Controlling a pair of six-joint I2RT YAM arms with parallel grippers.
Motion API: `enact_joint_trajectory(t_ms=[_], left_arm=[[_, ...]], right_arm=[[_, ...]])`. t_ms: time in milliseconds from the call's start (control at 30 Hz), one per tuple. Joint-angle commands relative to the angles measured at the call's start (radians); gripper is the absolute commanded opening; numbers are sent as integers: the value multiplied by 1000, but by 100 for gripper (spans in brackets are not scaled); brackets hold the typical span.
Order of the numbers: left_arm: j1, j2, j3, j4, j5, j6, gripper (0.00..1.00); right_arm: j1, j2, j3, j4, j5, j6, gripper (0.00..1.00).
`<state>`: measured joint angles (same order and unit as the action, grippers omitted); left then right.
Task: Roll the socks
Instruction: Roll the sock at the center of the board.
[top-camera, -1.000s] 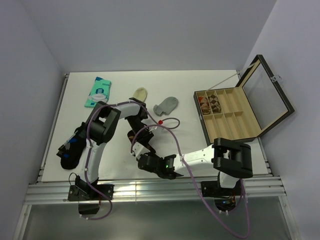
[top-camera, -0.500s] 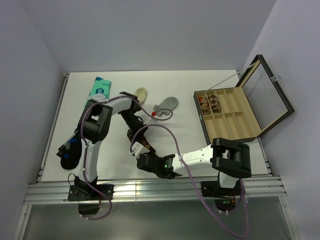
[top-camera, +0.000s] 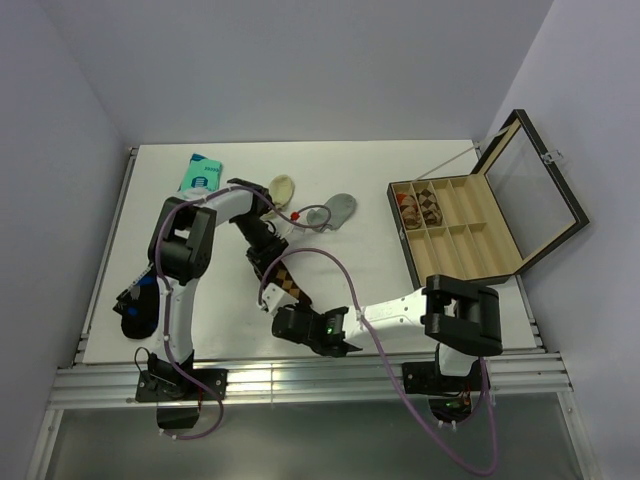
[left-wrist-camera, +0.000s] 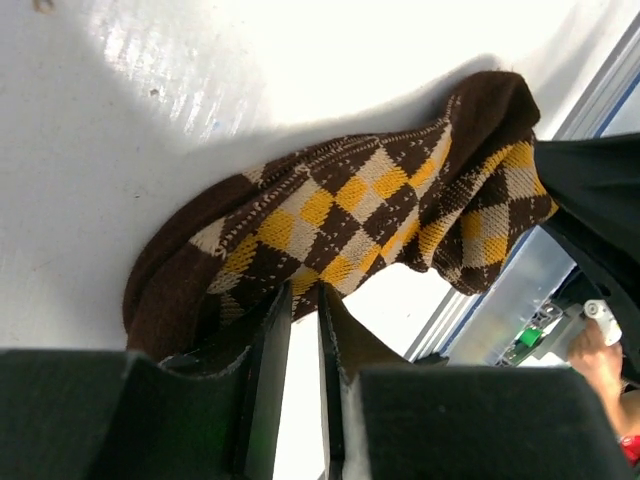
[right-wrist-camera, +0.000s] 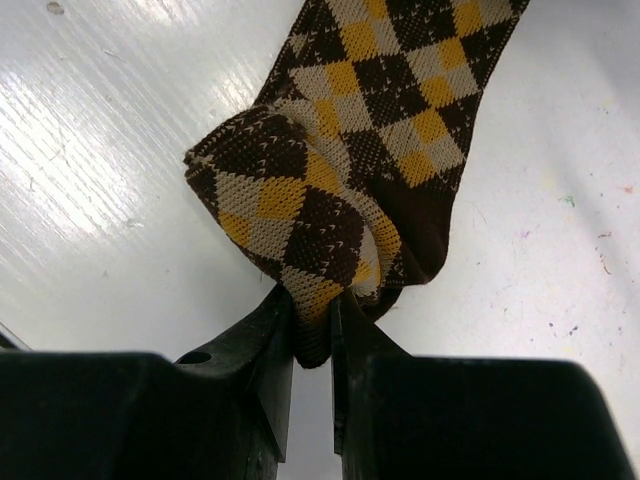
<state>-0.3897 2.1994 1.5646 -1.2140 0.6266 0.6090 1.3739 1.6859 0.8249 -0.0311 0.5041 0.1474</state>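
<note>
Bright, even overhead light washes the white counter (top-camera: 360, 170), throwing only faint, soft shadows. In the wrist views, streaky glare runs across the glossy surface and a broad grey shadow lies beside the argyle sock (left-wrist-camera: 340, 220), its weave sharp, while the dark jaws in the foreground blur.

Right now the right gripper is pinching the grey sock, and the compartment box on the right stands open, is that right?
Not quite. The right gripper is pinching the brown argyle sock, not the grey sock, as the right wrist view shows. The box does stand open.
</note>
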Motion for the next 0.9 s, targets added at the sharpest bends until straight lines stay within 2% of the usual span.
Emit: enact_joint_trajectory(t_ms=[0, 267, 433, 700, 867], left_arm=[[-14, 20, 18, 129, -77, -34, 23], [-46, 60, 114, 128, -80, -58, 22], [-81, 54, 112, 154, -82, -64, 21], [-89, 31, 86, 197, -88, -71, 21], [-89, -32, 75, 246, -91, -92, 35]], right_arm=[[-1, 11, 68, -121, -33, -12, 5], [-42, -5, 197, -334, -304, -92, 5], [-171, 38, 263, -432, -453, -123, 6], [-280, 139, 283, -466, -693, -137, 5], [-337, 150, 246, -452, -817, -137, 5]])
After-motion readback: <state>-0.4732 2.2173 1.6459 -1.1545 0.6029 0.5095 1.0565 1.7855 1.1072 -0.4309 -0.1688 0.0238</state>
